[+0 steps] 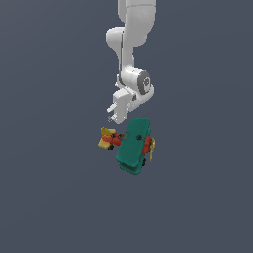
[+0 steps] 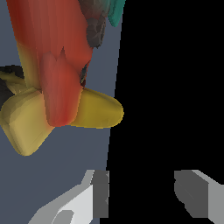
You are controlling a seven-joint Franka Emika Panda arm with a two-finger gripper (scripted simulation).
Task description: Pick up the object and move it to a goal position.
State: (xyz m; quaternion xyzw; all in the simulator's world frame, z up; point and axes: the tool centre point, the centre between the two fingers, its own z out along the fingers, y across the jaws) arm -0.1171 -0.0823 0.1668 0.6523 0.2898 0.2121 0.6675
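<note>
A white robot arm (image 1: 132, 44) reaches down from the top of the exterior view, and its white gripper (image 1: 112, 117) with two short fingers hangs just above a small toy airplane (image 1: 129, 146) with a red body, broad teal-green blocky wings, yellow tail fins and a yellow propeller. The airplane lies on a plain dark grey-blue table (image 1: 49, 197), near the middle of the exterior view. Its green wings stretch from upper right to lower left and cover most of the body. The yellow tail fins (image 1: 105, 139) stick out toward the exterior view's left, and the yellow propeller (image 1: 152, 147) is on the exterior view's right. The gripper is over the tail end of the toy, close to the yellow fins, and it does not seem to touch the toy. In the wrist view, the red body (image 2: 52, 57) of the airplane looks very big and close, with the yellow tail fins (image 2: 30, 118) spread out on both sides of it. A little bit of teal wing (image 2: 116, 13) shows at one edge. A large black area fills much of that picture, and what it is cannot be told. The two grey fingertips (image 2: 98, 192) of the gripper show there with a wide gap between them, so the gripper is spread wide and holds nothing. The tail of the toy is not between the fingertips; it sits beyond them.
</note>
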